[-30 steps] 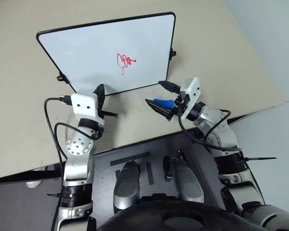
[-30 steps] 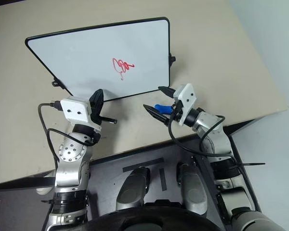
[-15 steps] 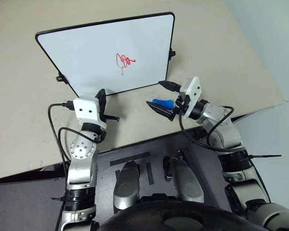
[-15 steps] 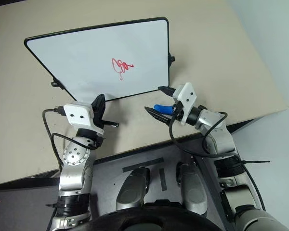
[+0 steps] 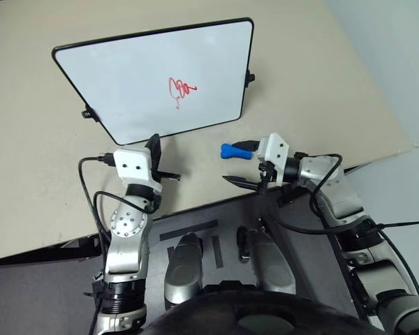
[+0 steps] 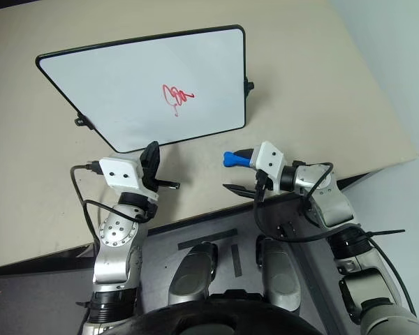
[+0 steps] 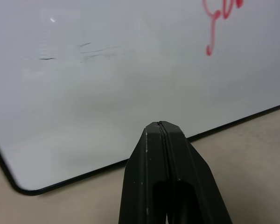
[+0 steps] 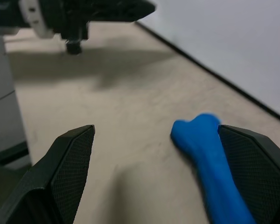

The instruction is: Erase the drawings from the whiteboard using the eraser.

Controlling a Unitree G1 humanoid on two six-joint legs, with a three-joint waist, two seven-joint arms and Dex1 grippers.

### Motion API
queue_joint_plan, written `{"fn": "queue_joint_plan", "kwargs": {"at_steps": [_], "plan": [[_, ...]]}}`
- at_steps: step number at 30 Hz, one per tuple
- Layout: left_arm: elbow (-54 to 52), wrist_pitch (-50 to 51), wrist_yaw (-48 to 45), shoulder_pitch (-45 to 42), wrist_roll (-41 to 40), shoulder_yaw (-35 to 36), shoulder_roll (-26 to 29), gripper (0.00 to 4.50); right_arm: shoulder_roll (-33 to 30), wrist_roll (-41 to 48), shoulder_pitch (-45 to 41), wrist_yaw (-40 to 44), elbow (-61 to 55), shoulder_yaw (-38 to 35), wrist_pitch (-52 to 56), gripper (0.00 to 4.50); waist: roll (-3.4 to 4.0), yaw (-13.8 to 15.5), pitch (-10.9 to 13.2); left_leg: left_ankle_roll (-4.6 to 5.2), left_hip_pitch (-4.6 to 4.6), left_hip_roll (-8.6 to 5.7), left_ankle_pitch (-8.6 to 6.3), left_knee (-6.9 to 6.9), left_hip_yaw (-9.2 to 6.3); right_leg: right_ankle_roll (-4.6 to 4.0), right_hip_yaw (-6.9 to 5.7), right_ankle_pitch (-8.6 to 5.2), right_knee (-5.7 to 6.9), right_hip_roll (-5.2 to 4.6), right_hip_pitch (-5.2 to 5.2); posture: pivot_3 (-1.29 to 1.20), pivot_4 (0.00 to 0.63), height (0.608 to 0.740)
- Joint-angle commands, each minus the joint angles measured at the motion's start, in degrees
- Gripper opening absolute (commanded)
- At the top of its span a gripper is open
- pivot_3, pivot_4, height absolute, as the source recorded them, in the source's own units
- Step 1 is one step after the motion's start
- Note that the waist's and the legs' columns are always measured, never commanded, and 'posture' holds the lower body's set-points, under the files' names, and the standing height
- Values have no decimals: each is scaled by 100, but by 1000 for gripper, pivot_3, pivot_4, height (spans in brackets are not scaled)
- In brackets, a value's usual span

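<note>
Beige tabletop fills your frame, whiteboard upper centre with its red drawings untouched, and your right gripper spread wide around the blue eraser at centre to grasp it, left gripper clenched empty.

Readable text: none in any view.
Whiteboard: carries no words, only the drawings, a red looped scribble with a short tail that forms no letters or numerals.
Eraser: plain blue, without visible print.
Labels, brands, numbers, signs: none legible.
</note>
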Motion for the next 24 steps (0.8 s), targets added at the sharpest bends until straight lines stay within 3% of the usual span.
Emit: {"fn": "queue_joint_plan", "kwargs": {"at_steps": [1,13,16,24], "plan": [[36,-156,48,-97,41,-76,-58,0,-93,-102,-52,120,50,-2,-179,4460,0,1,0,0,1,0,0,0,0,0,0,0,0,0,2,0,150,740],[268,-330,113,-247,27,-39,-92,0,18,-315,-459,47,835,-65,-408,4460,0,1,0,1,14,-1,1,1,0,-1,1,1,1,0,13,0,150,740],[288,-348,133,-271,26,-22,-81,0,43,-389,-534,-1,982,-83,-503,3886,0,1,0,1,18,-1,1,1,0,-1,1,1,1,-1,15,0,150,740],[319,-372,141,-309,35,3,-69,0,96,-560,-649,-177,1225,-131,-801,1048,0,1,0,1,25,0,0,0,-1,-1,2,1,1,-1,20,0,150,740]]}}
